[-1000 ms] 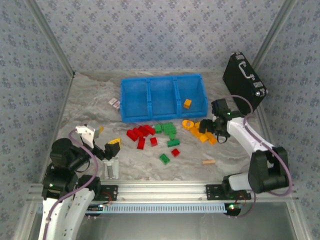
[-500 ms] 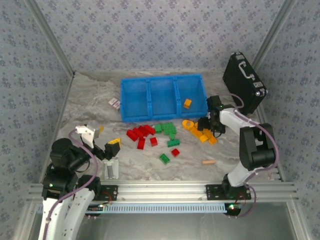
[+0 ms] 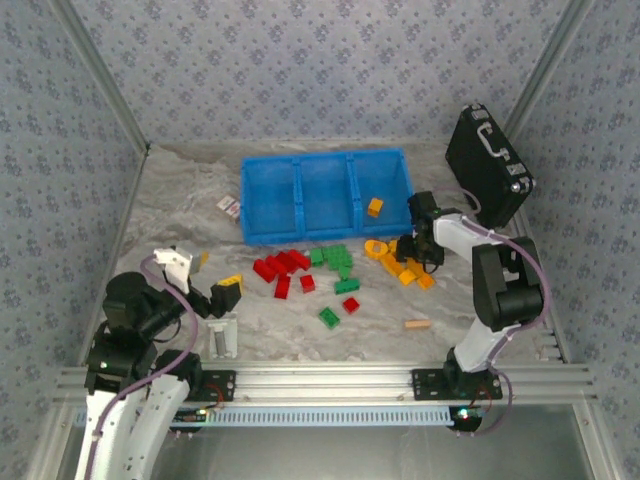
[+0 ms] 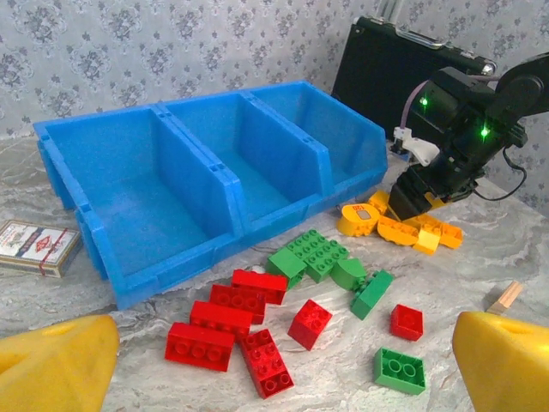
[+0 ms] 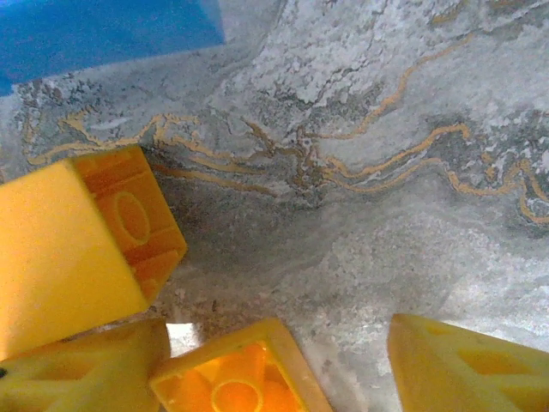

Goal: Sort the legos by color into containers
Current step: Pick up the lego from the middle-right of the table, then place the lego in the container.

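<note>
**Closing on the orange pile**

Folds right arm inward since a second ago, planting right gripper [image 3: 411, 250] among orange legos [image 3: 400, 268] just before the bins [image 3: 320, 232]. Spreads fingers [image 5: 463, 369] either side of one brick [image 5: 232, 382], not yet pinching. Holds left gripper [image 3: 215, 297] wide, empty, near its base. Counts one binned brick [image 3: 375, 207], far-right compartment; leaves reds [image 3: 280, 267], greens [image 3: 335, 258] and remaining orange on table [image 3: 180, 210].

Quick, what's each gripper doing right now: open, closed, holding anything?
Left gripper: open, holding nothing.
Right gripper: open, a small orange plastic brick between its fingers, not clamped.
</note>
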`<action>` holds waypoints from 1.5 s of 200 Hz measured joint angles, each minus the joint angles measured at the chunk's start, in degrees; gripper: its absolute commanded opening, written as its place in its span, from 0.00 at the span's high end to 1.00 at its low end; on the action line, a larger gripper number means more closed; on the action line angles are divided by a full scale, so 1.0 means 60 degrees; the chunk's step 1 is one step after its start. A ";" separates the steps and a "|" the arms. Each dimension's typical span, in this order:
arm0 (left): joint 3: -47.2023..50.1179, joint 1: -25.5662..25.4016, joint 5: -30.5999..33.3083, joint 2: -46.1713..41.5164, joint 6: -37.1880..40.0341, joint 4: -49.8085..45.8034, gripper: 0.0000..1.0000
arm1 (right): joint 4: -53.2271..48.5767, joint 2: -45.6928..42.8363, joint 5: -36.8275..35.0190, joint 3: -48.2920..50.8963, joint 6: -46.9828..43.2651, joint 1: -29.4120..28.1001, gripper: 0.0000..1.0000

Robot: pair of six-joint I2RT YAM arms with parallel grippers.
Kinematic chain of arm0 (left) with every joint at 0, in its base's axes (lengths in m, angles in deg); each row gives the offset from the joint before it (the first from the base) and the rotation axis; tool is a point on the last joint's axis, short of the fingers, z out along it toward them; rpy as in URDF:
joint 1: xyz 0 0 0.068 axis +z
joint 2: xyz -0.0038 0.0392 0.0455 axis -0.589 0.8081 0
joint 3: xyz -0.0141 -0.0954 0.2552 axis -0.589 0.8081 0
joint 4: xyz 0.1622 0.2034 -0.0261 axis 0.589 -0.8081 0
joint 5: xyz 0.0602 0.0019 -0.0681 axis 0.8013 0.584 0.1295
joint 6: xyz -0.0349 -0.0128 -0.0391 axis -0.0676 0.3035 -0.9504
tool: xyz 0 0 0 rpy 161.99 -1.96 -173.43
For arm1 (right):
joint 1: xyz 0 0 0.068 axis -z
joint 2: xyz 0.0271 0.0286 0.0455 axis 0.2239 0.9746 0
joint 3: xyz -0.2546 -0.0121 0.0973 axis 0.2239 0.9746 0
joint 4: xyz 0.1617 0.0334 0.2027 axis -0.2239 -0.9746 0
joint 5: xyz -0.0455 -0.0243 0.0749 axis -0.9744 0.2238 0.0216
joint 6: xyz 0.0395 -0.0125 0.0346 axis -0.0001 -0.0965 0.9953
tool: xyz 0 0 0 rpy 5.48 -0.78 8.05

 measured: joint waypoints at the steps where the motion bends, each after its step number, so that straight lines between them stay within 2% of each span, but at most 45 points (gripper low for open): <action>1: 0.0000 0.0000 0.0000 0.0000 0.0000 0.0004 0.00 | 0.0000 0.0000 0.0000 0.0004 0.0015 0.0000 0.38; 29: 0.0000 0.0000 0.0000 0.0033 0.0000 0.0004 0.00 | 0.0022 0.0000 0.0004 0.0160 -0.0015 0.0000 0.51; 66: 0.0000 0.0000 0.0011 0.0033 0.0000 0.0000 0.00 | 0.0025 0.0000 -0.0029 0.0237 -0.0036 -0.0018 0.63; 91: 0.0000 0.0000 0.0022 0.0033 0.0000 0.0000 0.00 | 0.0018 -0.0040 -0.0051 0.0237 -0.0044 -0.0018 0.67; 137: 0.0000 0.0000 0.0022 0.0033 0.0000 0.0000 0.00 | -0.0463 -0.0667 -0.0011 -0.0015 -0.0044 -0.0259 0.68; 189: 0.0000 0.0000 0.0025 0.0033 0.0000 0.0004 0.00 | -0.0980 -0.0874 0.0015 -0.2113 -0.0131 -0.0688 0.67; 217: 0.0000 0.0000 0.0025 0.0033 0.0000 0.0004 0.00 | -0.0922 -0.0233 0.0044 -0.3519 -0.0226 -0.0656 0.67; 246: 0.0000 -0.0004 0.0025 0.0033 -0.0004 0.0004 0.00 | -0.0871 0.1410 0.0149 -0.5198 -0.0382 -0.0579 0.67; 254: 0.0000 -0.0011 0.0025 0.0033 -0.0004 0.0000 0.00 | -0.0889 0.1909 0.0178 -0.5635 -0.0441 -0.0572 0.64; 290: 0.0004 -0.0062 0.0124 0.0106 -0.0004 0.0004 0.00 | -0.1082 0.3665 0.0444 -0.7063 -0.0670 -0.0612 0.26; 300: 0.0004 -0.0062 0.0160 0.0186 -0.0004 0.0004 0.00 | -0.1118 0.3891 0.0484 -0.7242 -0.0707 -0.0674 0.21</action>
